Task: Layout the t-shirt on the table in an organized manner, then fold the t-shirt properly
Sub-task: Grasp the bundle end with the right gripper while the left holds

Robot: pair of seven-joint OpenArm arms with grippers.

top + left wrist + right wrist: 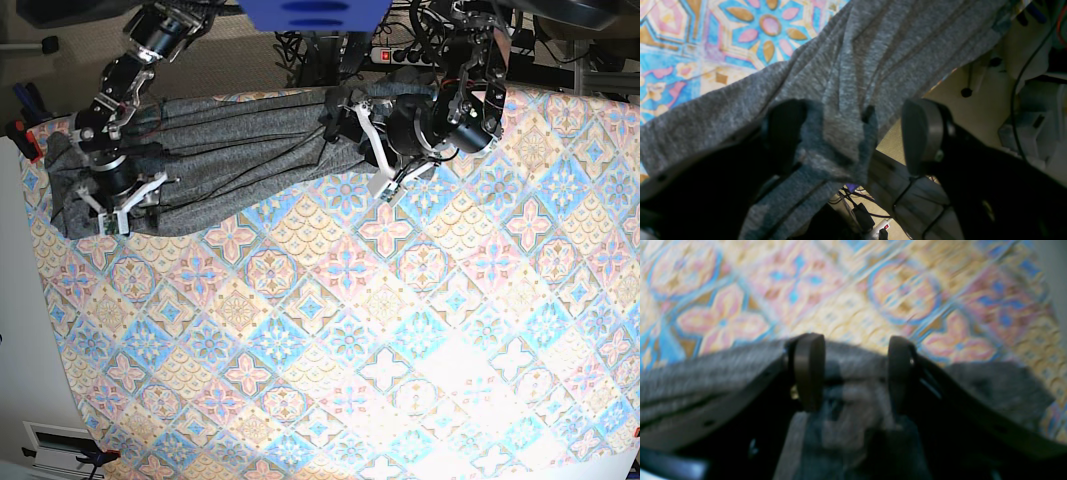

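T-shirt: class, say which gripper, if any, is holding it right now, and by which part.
The right gripper is part open over the t-shirt and isn't holding it. The left gripper is open; the cloth between its fingers isn't gripped.

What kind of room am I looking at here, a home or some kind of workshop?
Probably a robotics lab or workshop, not a home. Two robot arms work over a table with a patterned cloth, handling a grey t-shirt. Behind it, a power strip and tangled cables lie on the floor.
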